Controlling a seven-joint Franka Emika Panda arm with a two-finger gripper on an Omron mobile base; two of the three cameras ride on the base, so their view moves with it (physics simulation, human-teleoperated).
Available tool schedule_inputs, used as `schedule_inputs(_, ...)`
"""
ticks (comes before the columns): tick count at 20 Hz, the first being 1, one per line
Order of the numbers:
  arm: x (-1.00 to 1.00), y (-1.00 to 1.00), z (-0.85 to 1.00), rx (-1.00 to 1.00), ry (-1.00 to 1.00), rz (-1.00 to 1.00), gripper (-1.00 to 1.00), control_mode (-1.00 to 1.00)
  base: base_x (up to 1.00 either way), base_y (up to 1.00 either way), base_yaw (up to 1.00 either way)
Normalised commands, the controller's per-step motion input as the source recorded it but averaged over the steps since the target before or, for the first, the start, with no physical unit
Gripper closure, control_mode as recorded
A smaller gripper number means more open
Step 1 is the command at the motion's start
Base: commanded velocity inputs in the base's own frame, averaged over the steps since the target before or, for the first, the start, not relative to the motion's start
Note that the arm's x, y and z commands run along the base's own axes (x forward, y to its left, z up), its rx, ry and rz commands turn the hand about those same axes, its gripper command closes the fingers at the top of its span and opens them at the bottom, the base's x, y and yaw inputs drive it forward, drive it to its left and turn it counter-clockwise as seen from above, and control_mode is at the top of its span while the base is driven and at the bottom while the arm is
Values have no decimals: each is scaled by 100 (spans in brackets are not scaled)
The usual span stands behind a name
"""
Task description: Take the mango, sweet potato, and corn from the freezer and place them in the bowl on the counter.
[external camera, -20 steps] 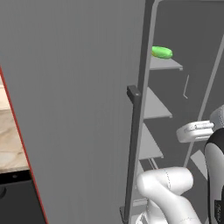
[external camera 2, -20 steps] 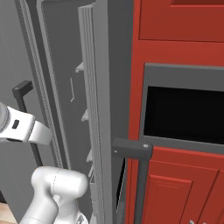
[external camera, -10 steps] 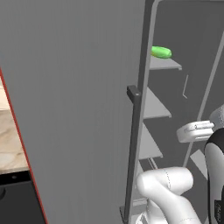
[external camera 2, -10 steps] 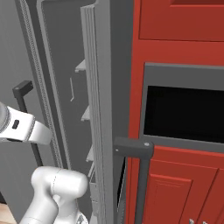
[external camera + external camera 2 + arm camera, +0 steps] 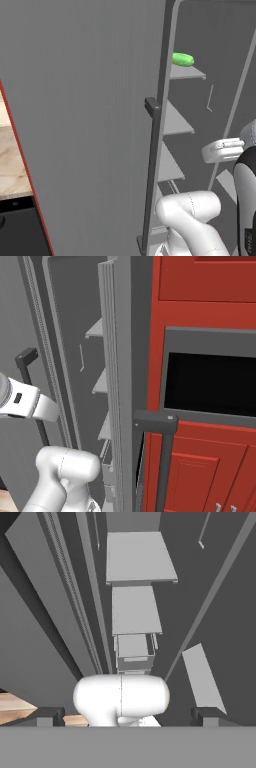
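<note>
Here is the freezer, door swung wide, and beside it a closed door, its broad grey panel towards the left base camera with the vertical bar handle running down its edge. Inside, grey shelves step down one below another. On the top shelf lies a bright green oblong item, flat on its side, long axis running roughly left to right across the shelf, set back from the front edge. Whether it is the mango or the corn, I cannot tell from here. The lower shelves in this view look bare.

From the right base camera, the freezer's edge stands hard against the red cabinets, with a black appliance front set into them and a dark bar handle below it.

A sliver of beige marbled counter peeks out at the far left of the left base view, well apart from the freezer interior.

The arm rises white from the bottom, elbow bent, its forearm still outside, in front of the open freezer. In the hand view the gripper looks down the stack of shelves, its two dark fingertips spread fully apart at the frame's corners, nothing between them.
</note>
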Motion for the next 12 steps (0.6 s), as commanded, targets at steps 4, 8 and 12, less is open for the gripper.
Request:
schedule_inputs(4, 6, -3, 1, 0, 0, 0, -100, 100, 8, -7, 0)
schedule_inputs(8, 0, 0, 0, 0, 0, 0, -100, 100, 7, -13, 0)
schedule_inputs(12, 0, 0, 0, 0, 0, 0, -100, 100, 0, -14, 0)
